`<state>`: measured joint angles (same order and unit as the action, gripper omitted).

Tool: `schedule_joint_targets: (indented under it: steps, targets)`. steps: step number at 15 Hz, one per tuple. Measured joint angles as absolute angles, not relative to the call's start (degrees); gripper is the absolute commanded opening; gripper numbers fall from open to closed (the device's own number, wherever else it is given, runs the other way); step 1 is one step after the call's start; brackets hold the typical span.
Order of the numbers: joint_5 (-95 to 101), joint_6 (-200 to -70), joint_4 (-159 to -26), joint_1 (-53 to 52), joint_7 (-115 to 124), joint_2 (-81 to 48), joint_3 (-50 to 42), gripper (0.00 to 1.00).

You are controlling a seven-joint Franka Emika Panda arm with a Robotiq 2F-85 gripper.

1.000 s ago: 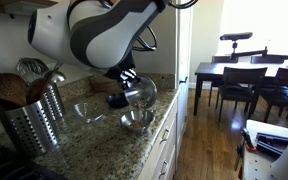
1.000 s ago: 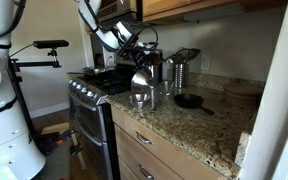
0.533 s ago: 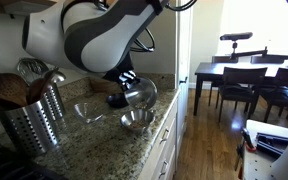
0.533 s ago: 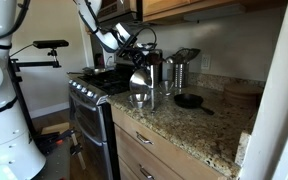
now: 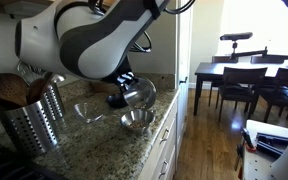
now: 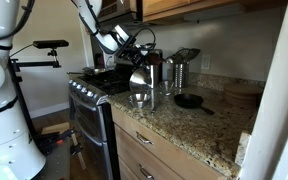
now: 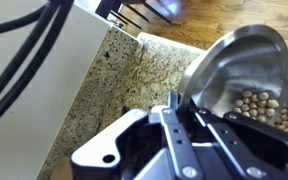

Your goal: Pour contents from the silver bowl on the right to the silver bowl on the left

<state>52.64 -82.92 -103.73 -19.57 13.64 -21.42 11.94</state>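
Note:
My gripper (image 7: pixel 172 101) is shut on the rim of a silver bowl (image 7: pixel 234 62), which is tipped up on edge. Several small round tan beans (image 7: pixel 263 108) lie in its lower part. In both exterior views this held bowl (image 5: pixel 139 92) (image 6: pixel 141 77) hangs tilted just above a second silver bowl (image 5: pixel 136 121) (image 6: pixel 142 99) standing on the granite counter (image 5: pixel 104 140). A third, clearer-looking bowl (image 5: pixel 88 112) sits on the counter beside them. Whether beans are falling I cannot tell.
A perforated metal utensil holder (image 5: pixel 34 118) with wooden spoons stands near the bowls. A black dish (image 6: pixel 188 100) and metal canisters (image 6: pixel 180 70) sit further along the counter, a stove (image 6: pixel 92 82) next to it. The counter edge drops to drawers (image 5: pixel 164 150).
The arm's white upper body has swung a little to the left in the exterior view. The held bowl stays tilted over the lower bowl in almost the same place.

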Motion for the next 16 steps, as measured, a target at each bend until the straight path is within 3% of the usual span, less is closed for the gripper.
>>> schedule_joint_targets:
  steps: [16]
  targets:
    - [55.3, -81.0, -103.6, -20.8, 13.6, -22.4, 12.8, 0.08]
